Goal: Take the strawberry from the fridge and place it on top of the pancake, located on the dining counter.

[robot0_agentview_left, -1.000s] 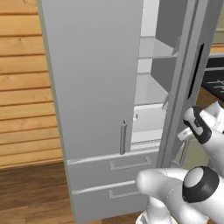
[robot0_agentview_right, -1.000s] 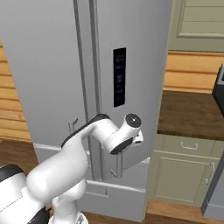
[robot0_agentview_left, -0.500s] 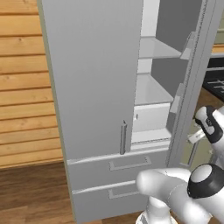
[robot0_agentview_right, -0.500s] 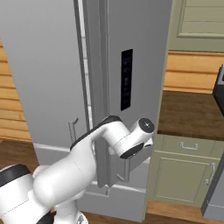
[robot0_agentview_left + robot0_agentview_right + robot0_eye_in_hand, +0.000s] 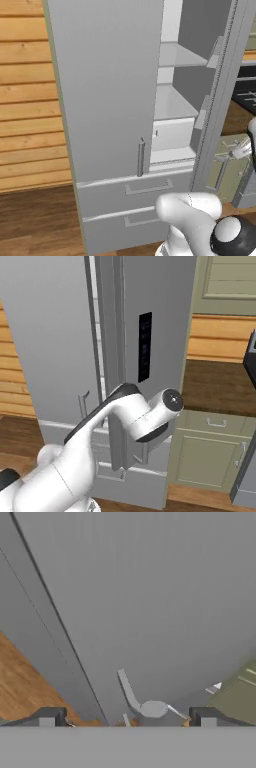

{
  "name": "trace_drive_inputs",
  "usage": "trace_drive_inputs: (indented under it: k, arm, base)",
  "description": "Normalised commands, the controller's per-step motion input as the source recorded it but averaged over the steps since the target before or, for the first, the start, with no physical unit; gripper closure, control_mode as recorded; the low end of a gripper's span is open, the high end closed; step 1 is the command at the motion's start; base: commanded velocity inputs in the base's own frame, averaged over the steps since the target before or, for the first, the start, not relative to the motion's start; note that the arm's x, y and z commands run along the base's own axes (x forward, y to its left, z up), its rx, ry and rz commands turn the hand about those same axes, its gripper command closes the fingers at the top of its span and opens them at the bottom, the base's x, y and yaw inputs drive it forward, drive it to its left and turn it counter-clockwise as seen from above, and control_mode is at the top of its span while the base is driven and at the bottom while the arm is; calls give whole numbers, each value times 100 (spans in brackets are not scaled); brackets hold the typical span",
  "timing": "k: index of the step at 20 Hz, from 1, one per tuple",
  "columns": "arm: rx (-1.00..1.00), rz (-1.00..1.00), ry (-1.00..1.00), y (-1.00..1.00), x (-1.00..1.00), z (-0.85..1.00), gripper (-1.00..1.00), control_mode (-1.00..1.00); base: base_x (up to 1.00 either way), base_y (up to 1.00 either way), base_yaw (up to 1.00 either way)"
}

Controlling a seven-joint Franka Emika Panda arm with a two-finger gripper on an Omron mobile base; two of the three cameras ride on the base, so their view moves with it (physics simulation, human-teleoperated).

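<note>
The gripper [image 5: 127, 717] has its two dark tips spread wide with nothing between them, facing the grey outer face of the fridge [image 5: 110, 100] door, whose bar handle [image 5: 129, 693] lies just ahead. In the left base view the right door stands open on white shelves [image 5: 175, 55] and a white drawer [image 5: 172, 134]; the strawberry is too small to make out there, possibly hidden. Around are a wood plank wall [image 5: 27, 100], brown floor [image 5: 35, 220] and sage-green cabinets [image 5: 210, 451].

Wood-plank wall [image 5: 25, 100]; sage-green base cabinet [image 5: 210, 456], dark countertop [image 5: 215, 386]; brown wooden floor [image 5: 35, 220]
</note>
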Motion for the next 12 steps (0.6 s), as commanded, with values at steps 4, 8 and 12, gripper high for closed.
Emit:
trace_drive_inputs:
  k: [4, 8, 12]
  arm:
    - [-25, -3, -24, 47, -98, 70, -100, -100]
    - [-43, -8, -12, 93, -84, 83, -100, -100]
    - [-43, -10, -7, 100, -62, 88, -100, -100]
  base:
    - [0, 0, 0]
    - [0, 0, 0]
    - [0, 0, 0]
